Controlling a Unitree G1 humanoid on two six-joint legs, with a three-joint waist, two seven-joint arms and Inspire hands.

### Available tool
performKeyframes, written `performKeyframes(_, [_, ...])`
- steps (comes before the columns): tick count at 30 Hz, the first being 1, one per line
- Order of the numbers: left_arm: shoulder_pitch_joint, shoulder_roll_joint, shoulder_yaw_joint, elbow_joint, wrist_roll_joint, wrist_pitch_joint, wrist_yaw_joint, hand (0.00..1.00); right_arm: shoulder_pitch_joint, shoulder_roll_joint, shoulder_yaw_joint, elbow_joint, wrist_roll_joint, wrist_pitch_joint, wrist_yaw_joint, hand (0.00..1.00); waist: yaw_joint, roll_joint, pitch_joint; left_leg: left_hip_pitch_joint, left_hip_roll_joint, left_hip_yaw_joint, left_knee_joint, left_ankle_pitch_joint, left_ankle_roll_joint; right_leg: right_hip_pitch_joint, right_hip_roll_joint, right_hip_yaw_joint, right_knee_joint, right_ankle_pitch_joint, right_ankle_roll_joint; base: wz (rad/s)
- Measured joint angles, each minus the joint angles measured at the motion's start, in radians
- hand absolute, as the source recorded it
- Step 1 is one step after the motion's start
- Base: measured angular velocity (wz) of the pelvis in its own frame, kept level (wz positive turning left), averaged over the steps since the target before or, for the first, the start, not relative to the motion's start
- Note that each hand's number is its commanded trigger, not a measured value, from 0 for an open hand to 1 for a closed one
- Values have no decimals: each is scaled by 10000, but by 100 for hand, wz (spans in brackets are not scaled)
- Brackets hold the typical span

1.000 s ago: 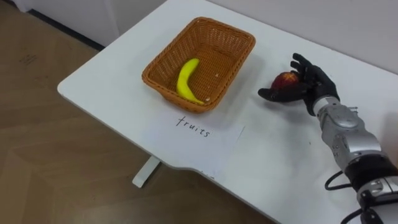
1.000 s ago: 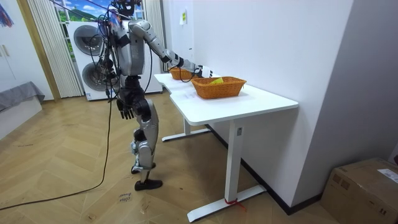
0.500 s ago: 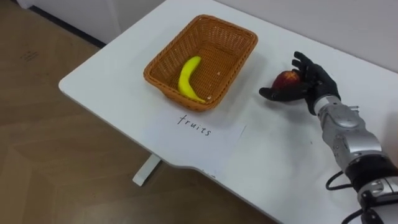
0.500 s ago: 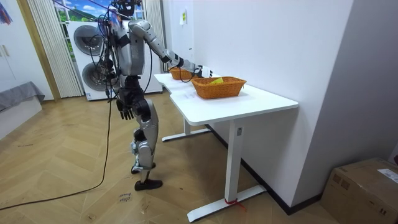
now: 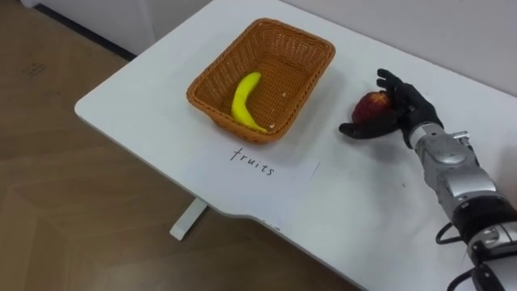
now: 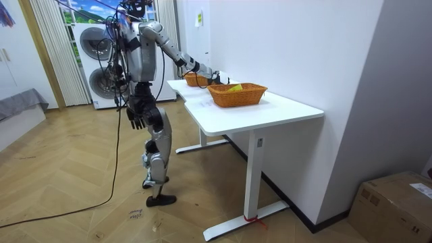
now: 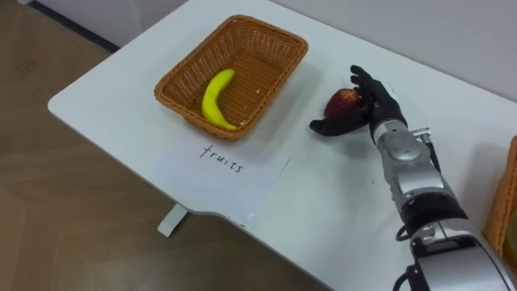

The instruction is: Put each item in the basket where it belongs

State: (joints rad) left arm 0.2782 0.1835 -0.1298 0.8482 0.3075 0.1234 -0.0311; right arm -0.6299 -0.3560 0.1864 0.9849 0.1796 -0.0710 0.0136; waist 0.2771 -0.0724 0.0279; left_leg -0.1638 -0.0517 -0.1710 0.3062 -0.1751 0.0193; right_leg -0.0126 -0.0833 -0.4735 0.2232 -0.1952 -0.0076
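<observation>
L eye view: right hand [image 5: 406, 113] at 3 o'clock of the fruit basket [image 5: 216, 115], fingers open around a red apple [image 5: 370, 105] low over the tabletop [image 5: 145, 97]; can't tell if touching. Banana [image 5: 245, 100] lies in the basket, paper label [image 5: 271, 174] at its 6 o'clock.
Room view: robot stands at the tabletop's end, right arm out. Left hand [image 6: 137, 120] hangs by its hip, fingers loose.
R eye view: second basket [image 7: 510, 194] at 3 o'clock edge.

The white worktop [image 5: 137, 105] bears a wicker basket [image 5: 226, 125] toward its left end, a banana [image 5: 245, 101] lying inside; a handwritten paper sheet [image 5: 258, 190] lies flat just before it; right of the basket, apart, a red apple [image 5: 371, 105] sits within the right hand [image 5: 408, 113], fingers open around it; a second wicker basket [image 7: 510, 194] stands farther right.
</observation>
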Motion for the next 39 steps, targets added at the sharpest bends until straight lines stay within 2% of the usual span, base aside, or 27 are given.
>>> performKeyframes(1, [0, 5, 4, -2, -1, 1, 54, 0, 0, -6, 0, 83, 0, -18, 11, 100, -5, 3, 2, -1, -6, 0, 6, 0, 0, 12, 10, 1, -12, 2, 3, 5])
performKeyframes(6, [0, -11, 6, -5, 3, 20, 213, 0, -116, -48, -34, 219, -628, -24, -136, 100, 11, 14, 8, 13, -55, -22, 8, 0, 0, 19, 18, -19, -22, 2, 3, 1])
performKeyframes(11, [-45, -17, 87, -5, 7, 25, 261, 0, -231, -336, -60, 296, -1235, 43, -312, 100, 51, 15, 13, 31, -53, -22, 11, 0, 0, -4, 18, 2, -15, 2, 3, 0])
performKeyframes(15, [-132, -19, 88, 25, 7, 23, 284, 0, -294, -393, -123, 296, -1405, 68, -385, 100, 48, 9, 87, 24, 26, -9, -5, 0, -1, -15, 29, 5, -12, 3, 4, 0])
performKeyframes(22, [-471, -18, 86, 381, 16, 16, 281, 0, -405, -394, -105, 355, -1523, 255, -344, 100, 50, -4, 93, 17, 26, -3, -43, -1, -1, -40, 87, 16, -8, 6, 5, 0])
performKeyframes(35, [-468, -27, 98, 384, 13, 20, 273, 0, -511, -392, -95, 603, -1491, 531, -94, 100, 45, -47, 67, 190, 34, -3, -146, 0, -2, 98, 97, 1, -39, 6, 5, 0])
performKeyframes(39, [-413, -27, 222, 364, 109, 142, 268, 0, -511, -390, -95, 601, -1502, 943, -1, 100, 52, -120, 16, 371, 42, 8, -161, 0, -1, 249, 90, 10, -38, 6, 6, 0])
